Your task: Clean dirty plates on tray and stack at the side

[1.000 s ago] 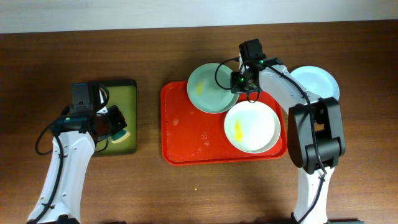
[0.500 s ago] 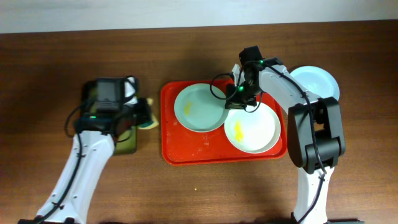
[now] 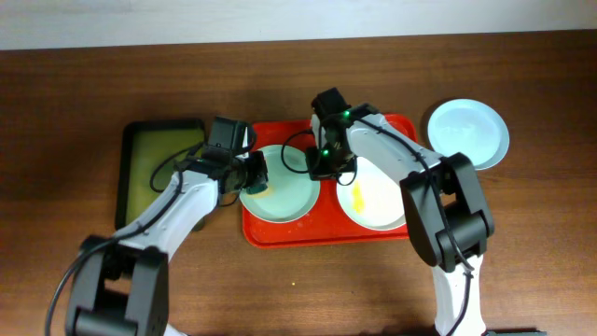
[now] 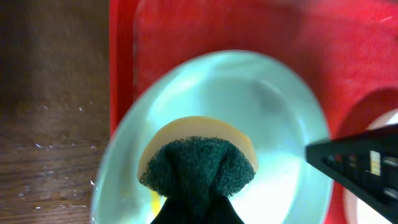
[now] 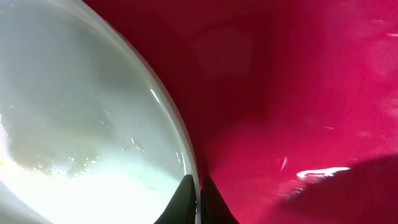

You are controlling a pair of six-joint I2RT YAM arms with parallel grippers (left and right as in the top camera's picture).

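The red tray (image 3: 401,229) holds two plates. A mint-green plate (image 3: 284,196) lies at its left end, overhanging the left rim. My right gripper (image 3: 322,170) is shut on this plate's right rim, and the wrist view shows the fingers (image 5: 186,202) pinching the rim of the plate (image 5: 81,124). My left gripper (image 3: 250,175) is shut on a yellow and dark green sponge (image 4: 198,158) that is pressed on the mint plate (image 4: 280,118). A white plate (image 3: 382,201) with a yellow smear lies at the tray's right. A third pale plate (image 3: 468,131) sits on the table at the right.
An olive-green black-rimmed tray (image 3: 160,173) lies left of the red tray. The brown wooden table (image 3: 298,289) runs all around. Both arms reach over the red tray's left half.
My left arm has carried the sponge right from the olive tray onto the mint plate. My right gripper has dragged that plate from the tray's back to its left front.
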